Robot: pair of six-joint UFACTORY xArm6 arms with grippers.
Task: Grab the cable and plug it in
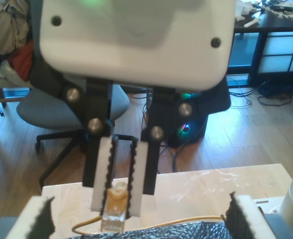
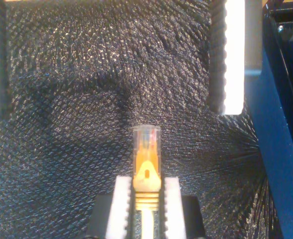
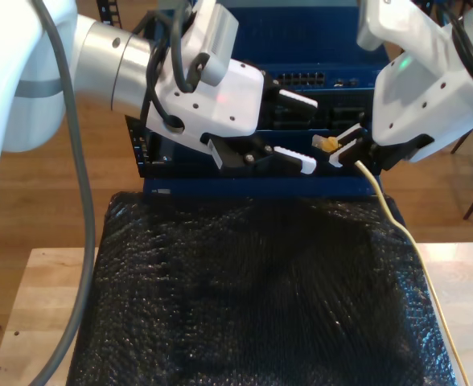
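The cable (image 3: 389, 217) is thin and pale yellow, and it hangs from my second gripper (image 3: 343, 146) down across the exterior view's right. That gripper is shut on the boot just behind the clear clip connector (image 3: 323, 143), which sticks out past the fingertips over the black mat. The second wrist view looks along my second gripper (image 2: 146, 181) and the connector (image 2: 146, 144). My first gripper (image 3: 311, 135) stands open and empty, facing the connector from the exterior view's left. Its wrist view shows my second gripper (image 1: 116, 211) head-on, shut on the connector (image 1: 115, 199).
A blue rack unit (image 3: 220, 28) with a row of ports (image 3: 305, 79) stands behind both grippers. A black textured mat (image 3: 244, 297) covers the wooden table (image 3: 43, 305). A grey office chair (image 1: 62, 104) and a dark box with a green light (image 1: 186, 127) stand on the floor beyond.
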